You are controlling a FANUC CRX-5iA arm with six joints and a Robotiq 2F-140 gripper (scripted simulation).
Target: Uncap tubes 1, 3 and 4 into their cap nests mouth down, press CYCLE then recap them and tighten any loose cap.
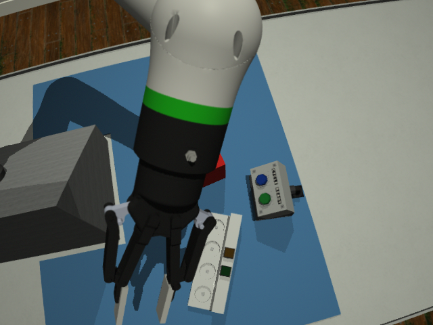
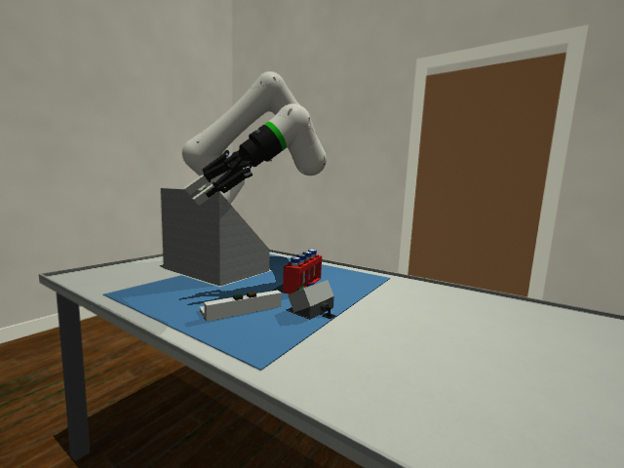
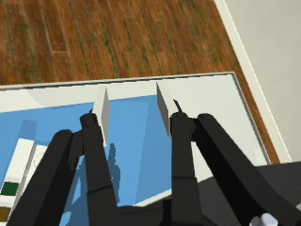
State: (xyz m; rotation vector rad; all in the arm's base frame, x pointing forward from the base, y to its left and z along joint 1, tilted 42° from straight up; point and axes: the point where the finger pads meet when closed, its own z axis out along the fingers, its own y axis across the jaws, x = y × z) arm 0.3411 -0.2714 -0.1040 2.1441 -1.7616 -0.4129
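My gripper (image 1: 142,307) hangs high above the blue mat, tilted down, its fingers apart with nothing between them; it also shows in the exterior view (image 2: 204,190) and in the wrist view (image 3: 133,110). The red decapping station (image 2: 302,272) stands on the mat with blue caps (image 2: 303,257) on its tubes; in the top view only its corner (image 1: 214,171) shows behind my wrist. The white cap tray (image 1: 213,262) lies right of my fingers in the top view, and the nests in view look empty. Its amber lamp (image 1: 229,252) and green lamp (image 1: 225,271) are dark. The desk (image 1: 272,190) carries the blue key (image 1: 261,179) and the green key (image 1: 264,198).
A large grey wedge-shaped pedestal (image 1: 45,181) under the arm's base stands at the left of the mat, close to my fingers in the exterior view (image 2: 206,236). The table's edge and the wooden floor show beyond my fingertips in the wrist view.
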